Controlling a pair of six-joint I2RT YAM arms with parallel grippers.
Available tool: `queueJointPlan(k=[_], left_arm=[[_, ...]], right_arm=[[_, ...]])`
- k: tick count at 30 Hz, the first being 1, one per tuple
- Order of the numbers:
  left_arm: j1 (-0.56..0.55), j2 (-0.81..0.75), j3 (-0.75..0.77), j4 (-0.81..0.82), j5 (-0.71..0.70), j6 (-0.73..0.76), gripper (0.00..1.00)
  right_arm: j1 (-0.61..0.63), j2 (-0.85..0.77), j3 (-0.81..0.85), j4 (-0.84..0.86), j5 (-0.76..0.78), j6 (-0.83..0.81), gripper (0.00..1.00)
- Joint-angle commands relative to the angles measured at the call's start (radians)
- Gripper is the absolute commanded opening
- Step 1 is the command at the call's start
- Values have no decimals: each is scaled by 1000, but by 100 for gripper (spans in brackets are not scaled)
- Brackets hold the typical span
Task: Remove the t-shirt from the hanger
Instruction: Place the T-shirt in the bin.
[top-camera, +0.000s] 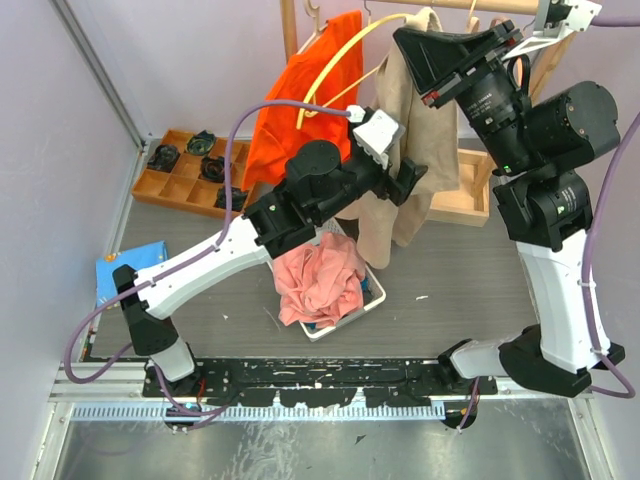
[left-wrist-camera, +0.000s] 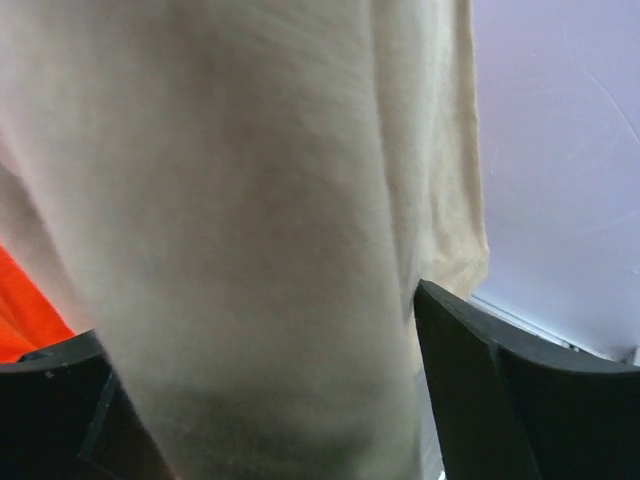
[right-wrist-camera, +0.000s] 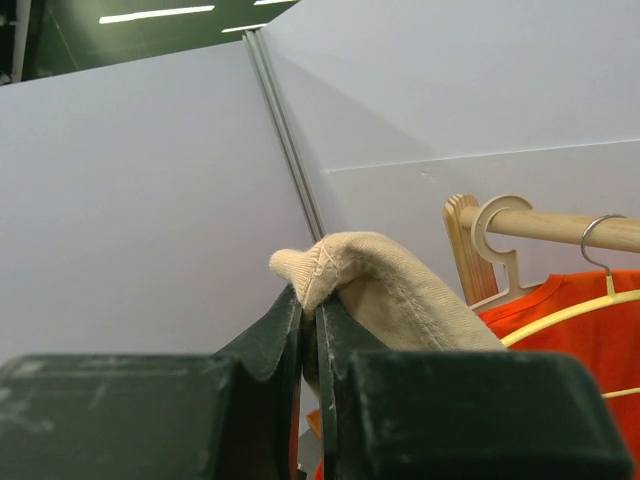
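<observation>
1. Right gripper: clamped on tee fold, near rod.
2. Left gripper: spread wide, tee body between fingers.
3. Tee: hanging at far edge of worktop, just right of orange shirt.

Place: looked a robotics lab cell | walls: pale panels were framed by metal posts | bench: grey table carried a slotted mounting rail | props: wooden clothes rail, wooden compartment tray | ceiling: strip lights showed

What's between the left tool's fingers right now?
The beige t-shirt hangs between the fingers of the left tool, its cloth filling the gap; the left wrist view shows this.
</observation>
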Motion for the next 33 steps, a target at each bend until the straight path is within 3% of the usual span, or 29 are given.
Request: queueJointPlan(k=[1,12,20,33], left_arm=[[-4,25,54,120,-53,-37,77],[-5,75,167,104,-53,-32,1],[-6,-69,195,3,-140,62,0],[-11,-220,264,-192,-187,27,0]], right_arm=[[5,-53,15,124,21,20,1],[5,-78,16,127,58,16,1],[5,-154,-63,69,205,-39,1],[5,-278,-291,-39,136,-38,1]])
